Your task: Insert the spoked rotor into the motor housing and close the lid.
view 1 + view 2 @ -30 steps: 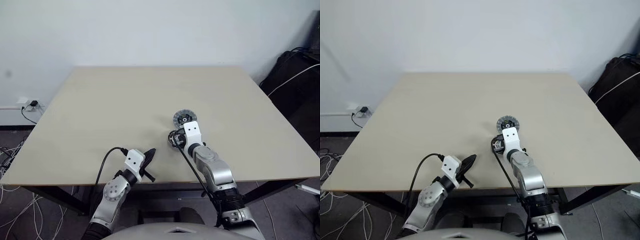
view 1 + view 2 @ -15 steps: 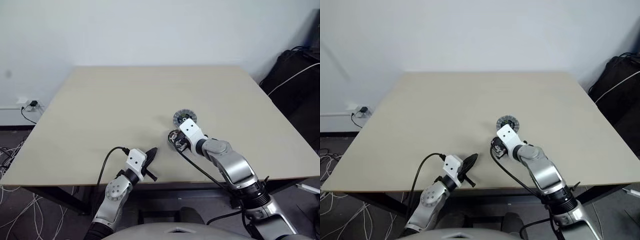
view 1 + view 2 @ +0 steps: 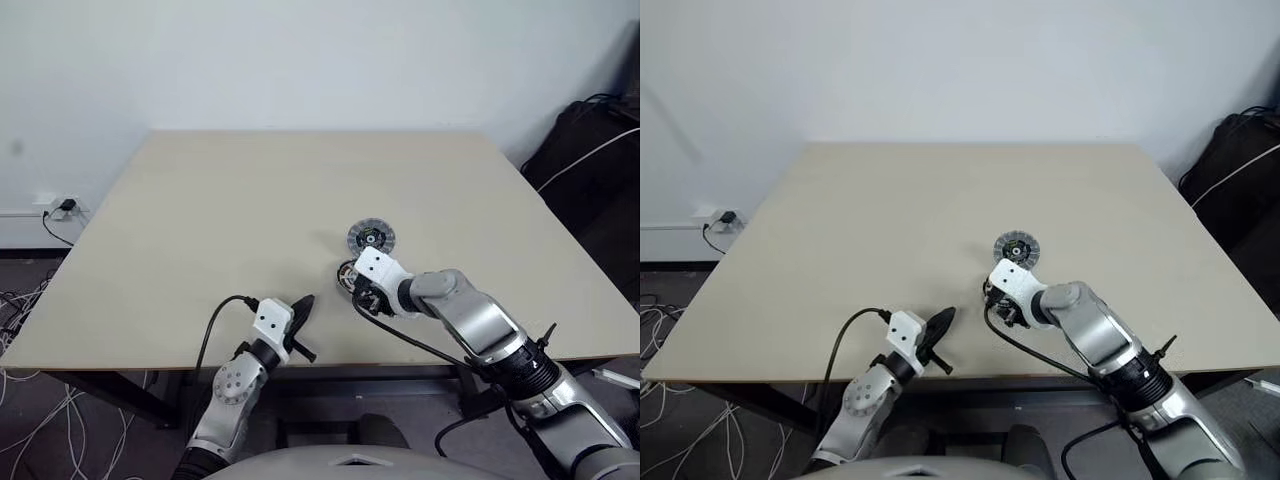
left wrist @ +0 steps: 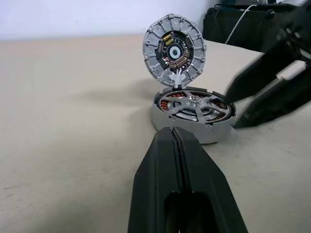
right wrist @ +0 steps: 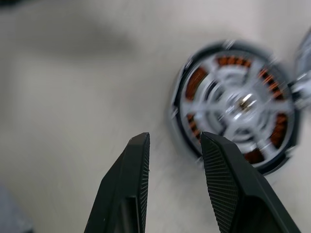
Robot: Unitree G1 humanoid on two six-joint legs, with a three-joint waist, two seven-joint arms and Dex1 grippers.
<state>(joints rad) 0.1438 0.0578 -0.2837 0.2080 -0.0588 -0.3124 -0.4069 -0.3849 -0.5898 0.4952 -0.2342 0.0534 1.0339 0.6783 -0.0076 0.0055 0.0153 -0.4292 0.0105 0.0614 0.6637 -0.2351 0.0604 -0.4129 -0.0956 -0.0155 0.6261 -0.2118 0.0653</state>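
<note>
The spoked rotor sits seated inside the motor housing, its silver arms lying over the ring of copper windings, on the desk near the front edge and right of centre. The left wrist view shows the lid standing upright behind the housing, open, joined to it at its lower edge, its segmented grey rim and dark centre with a green spot facing the camera; from the head views the same lid reads as a flat disc just beyond the housing, whose body is largely hidden by the right wrist. The right wrist view looks down on rotor and windings from above, with the lid only a blurred edge at one side. The right gripper hangs just beside the housing, its two black fingers parted with bare desk between them and nothing held. The left gripper lies low near the desk's front edge, fingers pressed together and empty, aimed at the housing from well apart. Off the desk, a black bag with a white cable stands at the right and cables trail on the floor at the left by a wall socket.
</note>
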